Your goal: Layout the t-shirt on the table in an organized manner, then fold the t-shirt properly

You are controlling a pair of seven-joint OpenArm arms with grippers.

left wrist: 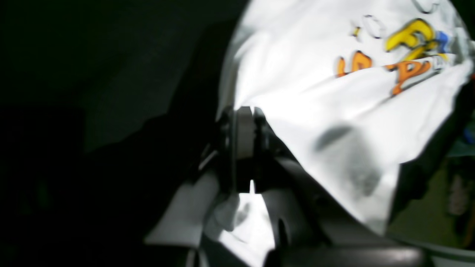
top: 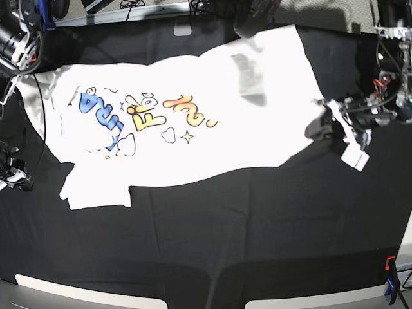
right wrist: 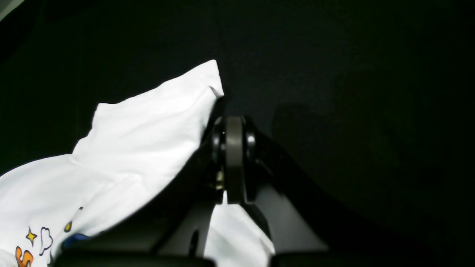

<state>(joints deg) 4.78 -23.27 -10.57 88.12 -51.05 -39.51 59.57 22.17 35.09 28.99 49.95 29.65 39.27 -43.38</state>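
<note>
The table [top: 212, 225], draped in black, fills the base view, bare below the shirt. The t-shirt [top: 193, 122] lies print-up across the upper half, from the left edge to right of centre. At middle right the left gripper [top: 328, 119] is clamped on the shirt's edge. At far left the right gripper [top: 16, 177] is small; its wrist view shows shut, empty jaws [right wrist: 234, 148] with white cloth beyond. The left wrist view alone shows orange and yellow letters close.
</note>
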